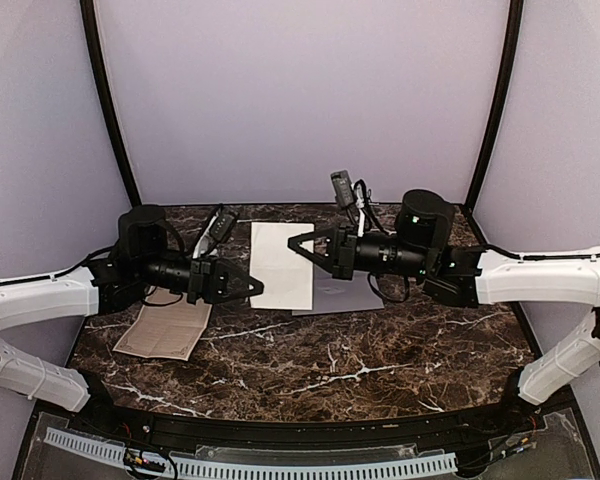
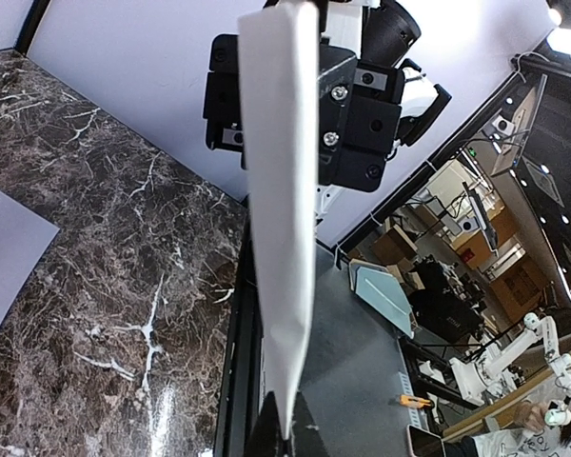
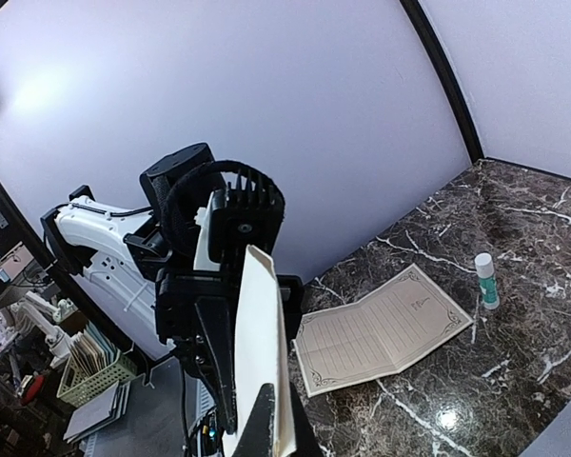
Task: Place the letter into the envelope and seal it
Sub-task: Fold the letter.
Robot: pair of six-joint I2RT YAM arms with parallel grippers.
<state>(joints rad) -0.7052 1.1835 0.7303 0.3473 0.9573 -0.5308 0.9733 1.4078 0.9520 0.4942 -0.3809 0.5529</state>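
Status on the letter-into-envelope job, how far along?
Done: nothing inserted or sealed yet. In hand: left pincer and right pincer are both shut on opposite edges of the white envelope, lifted clear of the table. Left: slide the tan letter lying flat below into it, then seal.

No text can be read; the print on the tan sheet [image 3: 385, 328] is too small; the glue stick [image 3: 486, 279] label also.
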